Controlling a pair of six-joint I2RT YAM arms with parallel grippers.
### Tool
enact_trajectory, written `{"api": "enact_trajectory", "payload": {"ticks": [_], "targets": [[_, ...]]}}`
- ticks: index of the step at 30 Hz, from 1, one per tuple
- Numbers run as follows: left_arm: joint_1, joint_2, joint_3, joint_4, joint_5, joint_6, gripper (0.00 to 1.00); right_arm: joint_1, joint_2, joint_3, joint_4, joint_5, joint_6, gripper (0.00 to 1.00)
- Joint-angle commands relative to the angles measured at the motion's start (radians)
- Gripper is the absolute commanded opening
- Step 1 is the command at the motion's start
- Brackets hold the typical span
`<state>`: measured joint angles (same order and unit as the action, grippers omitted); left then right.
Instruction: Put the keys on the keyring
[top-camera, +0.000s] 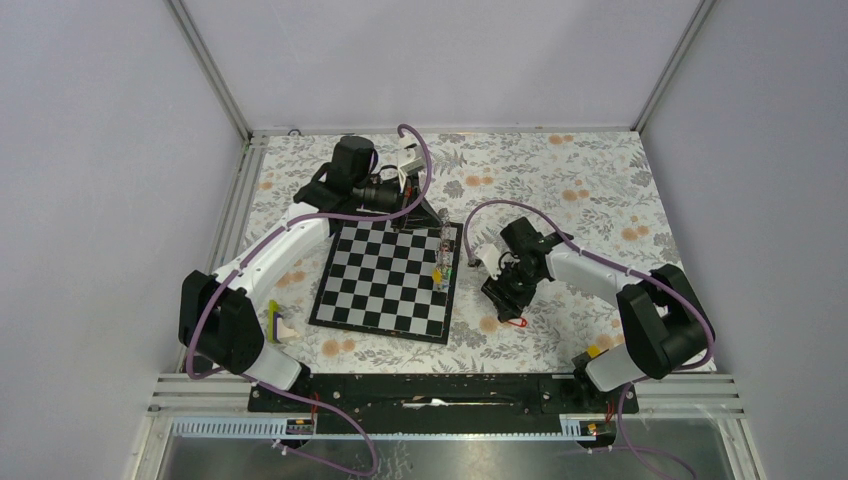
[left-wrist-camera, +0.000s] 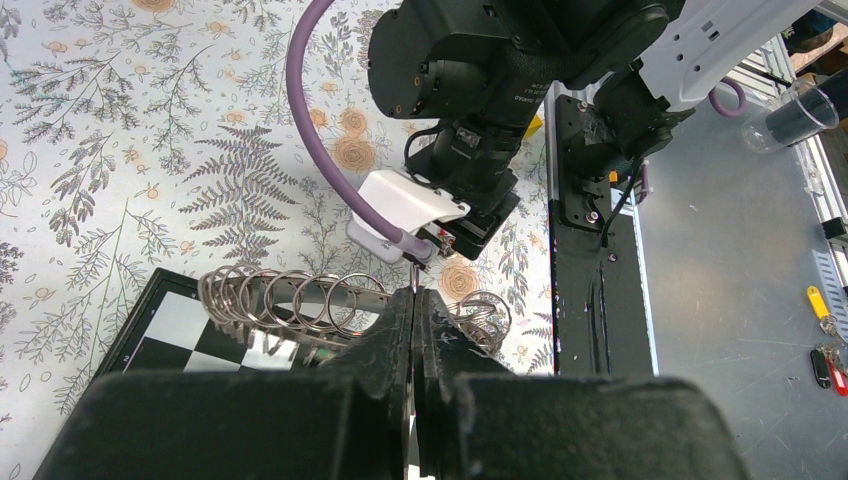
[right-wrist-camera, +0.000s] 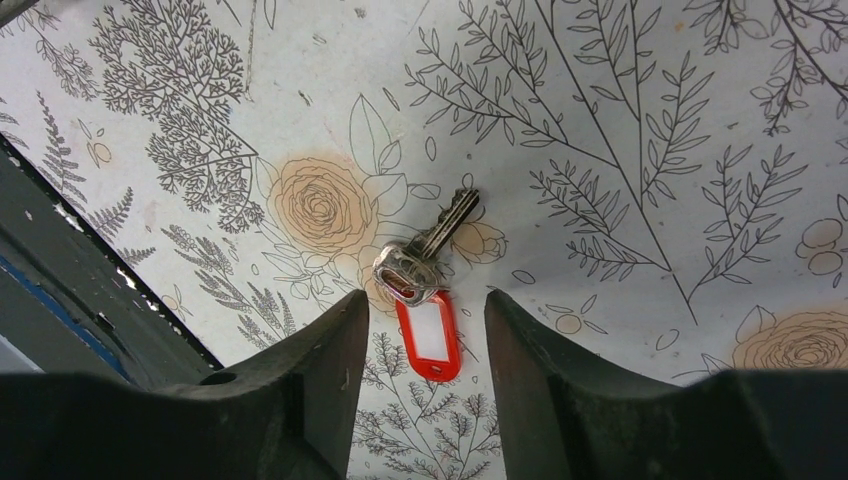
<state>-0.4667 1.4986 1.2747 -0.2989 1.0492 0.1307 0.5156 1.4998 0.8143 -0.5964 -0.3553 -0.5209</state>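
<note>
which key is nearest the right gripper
The red-tagged key, lying on the floral cloth between the right gripper's open fingers; keys hanging above the chessboard are farther off.

Left arm (top-camera: 285, 240) and right arm (top-camera: 590, 272) alike — white link shells between bulky black joint housings. A purple cable (left-wrist-camera: 297, 100) runs along each; the pincer fingers (right-wrist-camera: 310, 400) are matte black, scuffed.

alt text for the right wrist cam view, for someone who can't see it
A small silver key with a red plastic tag lies flat on a floral tablecloth. It sits just ahead of the open right gripper, whose two dark fingers frame the tag from the bottom of the picture.
</note>
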Motion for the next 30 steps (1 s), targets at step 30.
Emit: {"api": "enact_trajectory", "payload": {"ticks": [30], "targets": [[0.008,-0.043,0.008,0.063,0.029,-0.008,0.00,0.043,0.030,0.056,0.007,0.107,0.003,0.16]]}}
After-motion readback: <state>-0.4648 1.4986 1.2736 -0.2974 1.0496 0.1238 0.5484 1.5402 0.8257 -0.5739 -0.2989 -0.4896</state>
